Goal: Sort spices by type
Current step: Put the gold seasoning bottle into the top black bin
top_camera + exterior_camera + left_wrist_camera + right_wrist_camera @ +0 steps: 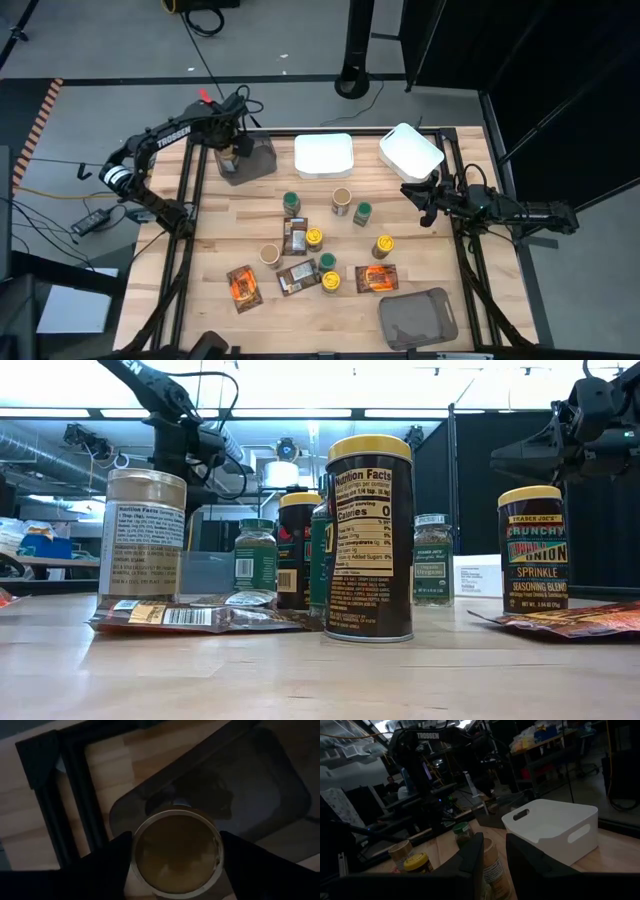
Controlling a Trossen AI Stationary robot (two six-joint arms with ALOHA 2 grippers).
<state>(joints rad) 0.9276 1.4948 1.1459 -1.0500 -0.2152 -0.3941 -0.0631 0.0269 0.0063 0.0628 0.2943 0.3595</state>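
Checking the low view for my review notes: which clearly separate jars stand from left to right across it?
Tan-lidded jar → small green-lidded jar → tall yellow-lidded jar → small jar behind it → yellow-lidded onion sprinkle jar.

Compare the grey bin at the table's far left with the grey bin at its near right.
The far-left grey plastic bin has the left claw above it, releasing a round tan-lidded jar. The near-right grey plastic bin has no claw near it. The far-left bin sits beside a white rectangular tray, while the near-right one sits by an orange packet. Both are grey rounded rectangles.
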